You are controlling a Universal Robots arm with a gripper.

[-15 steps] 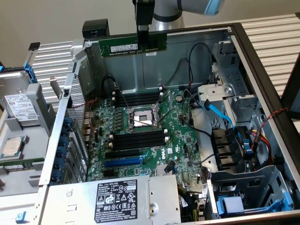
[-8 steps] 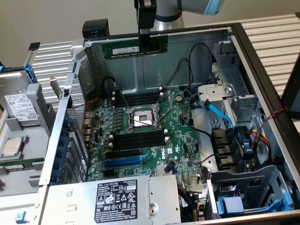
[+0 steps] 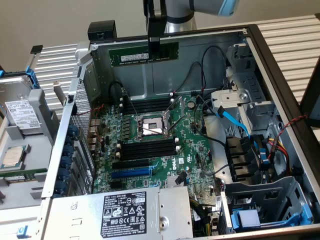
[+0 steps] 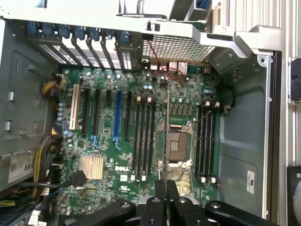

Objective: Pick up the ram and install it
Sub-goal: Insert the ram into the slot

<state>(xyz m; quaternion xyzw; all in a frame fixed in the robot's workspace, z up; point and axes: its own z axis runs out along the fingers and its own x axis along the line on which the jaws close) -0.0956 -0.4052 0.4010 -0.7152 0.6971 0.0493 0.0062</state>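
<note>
1 ram (image 3: 127,54): we find it held in the air over the open case (image 3: 196,65), long edge level, white label facing the exterior camera. It sits in no slot.
Gripper (image 3: 154,54): pinching the ram a little off its middle, 1 finger on each face.
Wrist view: the gripper (image 4: 167,187) holds the ram (image 4: 168,136) edge-on, so we see the ram as a thin line.
Position over board: we see that line cross the socket (image 4: 178,141), between the 2 groups of slots (image 4: 143,141).
Slots (image 3: 147,106): long, black, in 2 groups, 1 on each side of the socket (image 3: 150,125) on the green board (image 3: 192,150).
Blue slot (image 3: 131,172): near the power supply (image 3: 127,212), well apart from the ram.
Outside the case: at the exterior view's left we note a drive (image 3: 20,115) and a loose processor (image 3: 12,157).
</note>
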